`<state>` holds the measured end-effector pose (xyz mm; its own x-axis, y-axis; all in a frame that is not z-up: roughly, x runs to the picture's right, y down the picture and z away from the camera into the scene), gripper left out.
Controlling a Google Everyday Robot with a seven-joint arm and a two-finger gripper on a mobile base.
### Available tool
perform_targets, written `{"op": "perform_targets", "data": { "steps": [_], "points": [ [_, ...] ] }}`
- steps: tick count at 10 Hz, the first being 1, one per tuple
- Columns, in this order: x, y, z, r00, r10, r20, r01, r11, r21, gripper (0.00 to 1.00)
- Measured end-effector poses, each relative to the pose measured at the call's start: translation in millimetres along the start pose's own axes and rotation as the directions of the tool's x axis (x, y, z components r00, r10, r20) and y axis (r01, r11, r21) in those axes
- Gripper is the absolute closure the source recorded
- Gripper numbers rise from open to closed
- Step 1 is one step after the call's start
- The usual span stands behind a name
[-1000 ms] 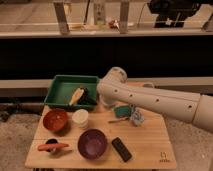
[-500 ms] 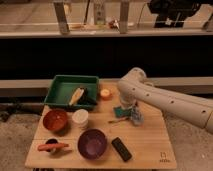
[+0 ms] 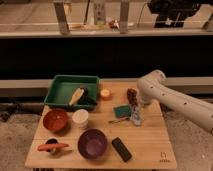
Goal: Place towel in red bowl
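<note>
The red bowl [image 3: 55,120] stands at the left of the wooden table [image 3: 150,145], in front of the green tray. The towel [image 3: 121,110], a small teal-green square, lies flat near the table's middle, right of a white cup. My white arm [image 3: 170,97] comes in from the right and bends down over the table's right side. My gripper [image 3: 135,115] hangs low just to the right of the towel, about a hand's width above the table top. The bowl looks empty.
A green tray [image 3: 62,85] at the back left holds a yellowish item [image 3: 76,96] and a dark one. A white cup [image 3: 80,118], purple bowl [image 3: 92,143], black block [image 3: 121,149], orange-red item [image 3: 52,146], small orange object [image 3: 105,94] and brown object [image 3: 131,94] share the table.
My arm has swung from beside the tray to the right side of the table, uncovering the table's middle. The gripper now sits beside the towel. The objects have not moved.
</note>
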<state>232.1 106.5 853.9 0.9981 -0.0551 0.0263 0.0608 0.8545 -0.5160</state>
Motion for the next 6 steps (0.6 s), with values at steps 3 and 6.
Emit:
{"op": "perform_targets", "data": {
  "steps": [3, 6],
  "points": [
    [-2.2, 10.8, 26.1, 0.996, 0.021, 0.086, -0.018, 0.999, -0.035, 0.20],
    [-24.7, 16.0, 27.8, 0.979, 0.041, 0.199, -0.037, 0.999, -0.023, 0.20]
  ]
}}
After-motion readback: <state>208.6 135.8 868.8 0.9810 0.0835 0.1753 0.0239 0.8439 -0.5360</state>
